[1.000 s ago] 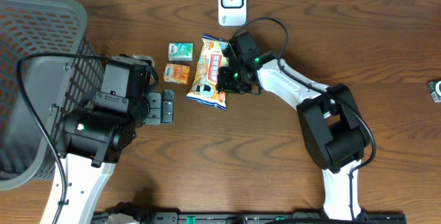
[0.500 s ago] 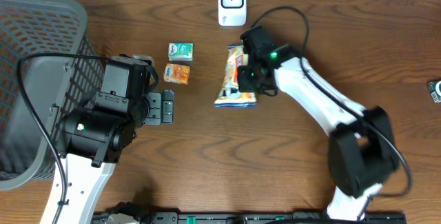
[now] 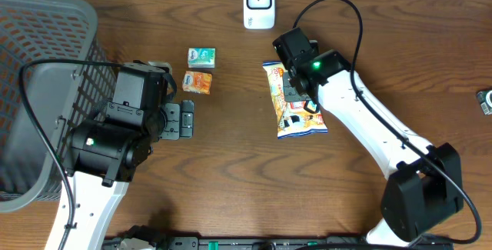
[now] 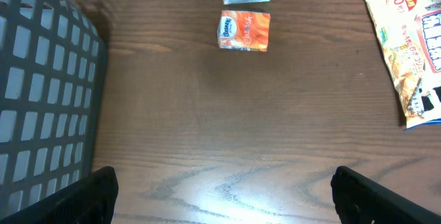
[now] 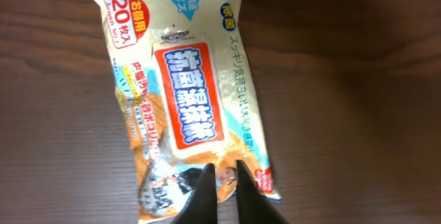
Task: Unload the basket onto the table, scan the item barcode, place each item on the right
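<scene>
**Wipes packet (image 3: pixel 298 104) lying flat by right gripper (image 5: pixel 222 172), scanner (image 3: pixel 259 4) at 12 o'clock**

The wipes packet is lying printed side up on the wooden table (image 3: pixel 231 188), just to the 1 o'clock side of the table's middle, its long axis running roughly 12 to 6 with a slight tilt. The white scanner is sitting at the far 12 o'clock edge, near the packet at about its 11 o'clock but not touching it.

The right gripper is hovering low over the middle of the packet. Its fingertips are nearly together with only a thin slit between them — whether they are pinching the wrapper, I cannot tell.

The left gripper (image 4: pixel 224 196) is sitting at the packet's 9 o'clock, well apart, fingers spread wide and gripping nothing, bare wood beneath.

A teal box (image 3: pixel 201 57) and an orange box (image 3: pixel 198 82) are resting at the packet's 10 o'clock — teal just on the 12 o'clock side of orange. A grey basket (image 3: pixel 38 50) is filling the table's 9 o'clock side.
</scene>
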`<action>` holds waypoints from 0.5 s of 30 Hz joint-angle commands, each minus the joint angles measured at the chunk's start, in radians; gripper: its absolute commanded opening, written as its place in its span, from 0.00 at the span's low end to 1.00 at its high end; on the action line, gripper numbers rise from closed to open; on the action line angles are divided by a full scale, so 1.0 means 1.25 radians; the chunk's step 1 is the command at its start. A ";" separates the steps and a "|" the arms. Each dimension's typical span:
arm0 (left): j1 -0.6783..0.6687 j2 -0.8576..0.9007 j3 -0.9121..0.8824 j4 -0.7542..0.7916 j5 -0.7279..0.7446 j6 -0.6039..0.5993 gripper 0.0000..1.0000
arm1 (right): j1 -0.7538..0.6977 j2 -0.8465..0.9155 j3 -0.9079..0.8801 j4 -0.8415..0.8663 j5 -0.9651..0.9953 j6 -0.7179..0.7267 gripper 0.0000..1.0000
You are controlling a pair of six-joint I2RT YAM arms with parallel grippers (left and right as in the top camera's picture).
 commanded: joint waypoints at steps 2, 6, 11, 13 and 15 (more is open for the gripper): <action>0.000 0.003 0.010 -0.004 -0.005 0.001 0.98 | -0.022 0.027 -0.003 0.004 0.027 -0.009 0.46; 0.000 0.003 0.010 -0.004 -0.005 0.001 0.98 | -0.082 0.027 -0.003 0.042 -0.044 -0.034 0.79; 0.000 0.003 0.010 -0.004 -0.005 0.001 0.98 | -0.179 0.032 -0.007 0.106 -0.297 -0.209 0.73; 0.000 0.003 0.010 -0.004 -0.005 0.001 0.98 | -0.212 0.040 -0.013 0.129 -0.408 -0.272 0.73; 0.000 0.003 0.010 -0.004 -0.005 0.001 0.98 | -0.236 0.056 -0.018 0.145 -0.475 -0.288 0.79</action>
